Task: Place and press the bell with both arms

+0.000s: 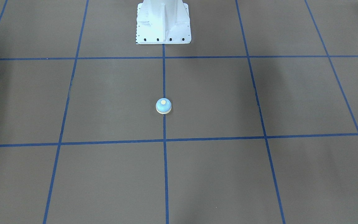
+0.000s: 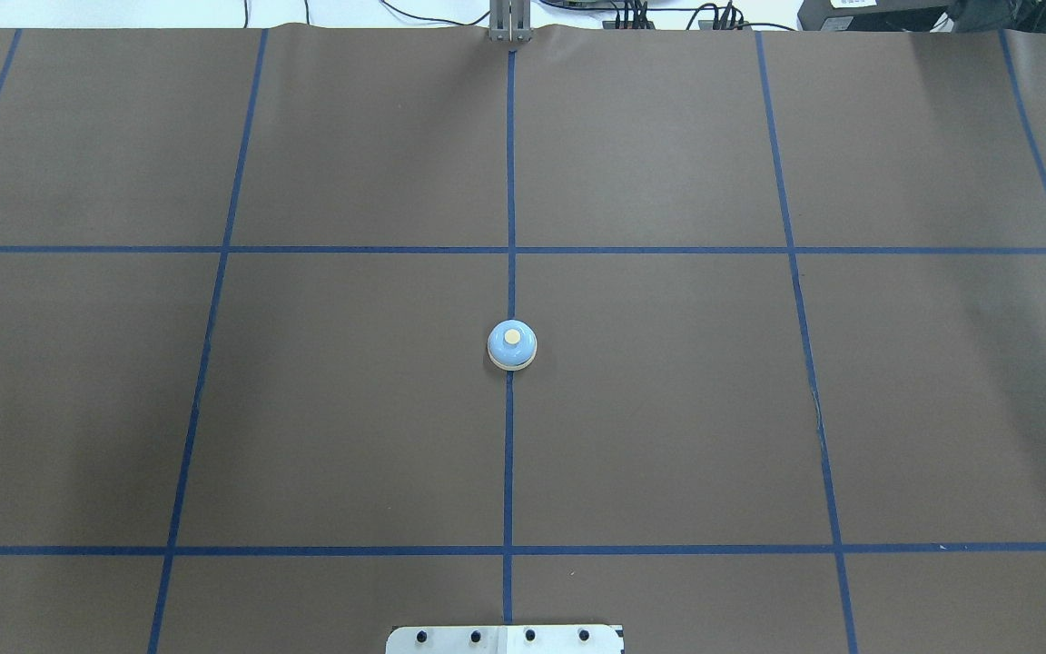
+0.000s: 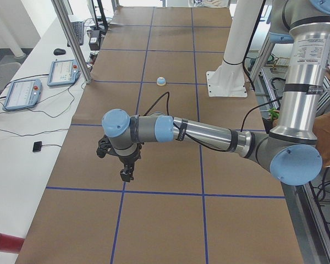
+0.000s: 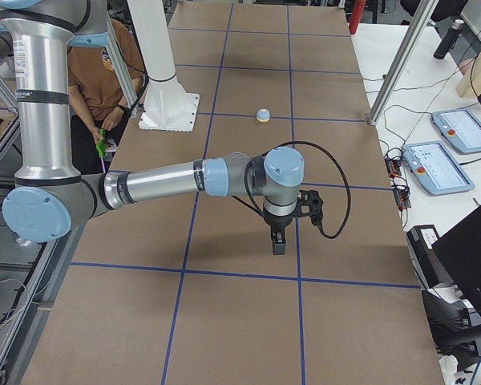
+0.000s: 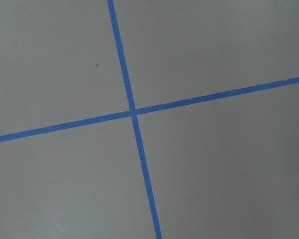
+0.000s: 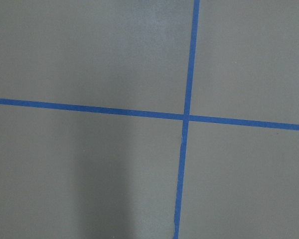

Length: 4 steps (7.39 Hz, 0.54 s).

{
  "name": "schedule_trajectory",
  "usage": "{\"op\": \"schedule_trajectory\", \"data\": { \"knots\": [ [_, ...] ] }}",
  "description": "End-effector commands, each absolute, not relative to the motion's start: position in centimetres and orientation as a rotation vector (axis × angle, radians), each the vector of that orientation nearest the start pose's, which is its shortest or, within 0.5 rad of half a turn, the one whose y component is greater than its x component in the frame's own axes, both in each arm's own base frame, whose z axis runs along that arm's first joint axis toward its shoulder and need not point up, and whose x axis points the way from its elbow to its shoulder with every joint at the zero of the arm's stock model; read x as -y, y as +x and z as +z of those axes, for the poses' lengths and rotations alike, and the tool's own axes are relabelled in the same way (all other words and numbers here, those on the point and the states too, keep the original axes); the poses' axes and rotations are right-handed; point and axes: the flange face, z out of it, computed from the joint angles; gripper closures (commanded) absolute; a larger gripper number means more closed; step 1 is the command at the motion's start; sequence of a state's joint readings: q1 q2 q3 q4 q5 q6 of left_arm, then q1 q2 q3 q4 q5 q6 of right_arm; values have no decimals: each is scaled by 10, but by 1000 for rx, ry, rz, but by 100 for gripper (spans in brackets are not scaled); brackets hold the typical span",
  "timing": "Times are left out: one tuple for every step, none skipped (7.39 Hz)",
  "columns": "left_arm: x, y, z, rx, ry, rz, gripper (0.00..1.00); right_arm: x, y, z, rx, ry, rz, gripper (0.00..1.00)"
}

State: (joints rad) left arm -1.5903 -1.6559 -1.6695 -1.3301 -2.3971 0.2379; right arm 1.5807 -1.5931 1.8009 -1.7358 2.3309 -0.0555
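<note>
the bell [image 2: 512, 346] sits upright on the centre tape line [image 2: 510, 182]. the left gripper [image 3: 125, 175] and right gripper [image 4: 278, 243] hang toward opposite ends of the table [image 2: 350, 409], well apart from it and seemingly equally far. fingers apart or together, i cannot tell.

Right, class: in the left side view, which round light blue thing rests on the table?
The small bell, cream-based, on the tape line near the white pedestal. The others are joint caps on the left arm, above the table.
</note>
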Motion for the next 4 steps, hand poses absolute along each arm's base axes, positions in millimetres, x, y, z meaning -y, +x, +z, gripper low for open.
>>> {"op": "schedule_trajectory", "data": {
  "knots": [
    [519, -69, 596, -870, 23, 133, 1, 463, 70, 589, 764, 52, -80, 0],
    [521, -68, 592, -869, 6, 81, 1, 463, 69, 595, 766, 38, -67, 0],
    [519, -68, 604, -868, 12, 81, 1, 464, 68, 600, 768, 26, -63, 0],
    [507, -68, 624, -869, 8, 78, 1, 465, 68, 605, 767, 18, -61, 0]
  ]
}}
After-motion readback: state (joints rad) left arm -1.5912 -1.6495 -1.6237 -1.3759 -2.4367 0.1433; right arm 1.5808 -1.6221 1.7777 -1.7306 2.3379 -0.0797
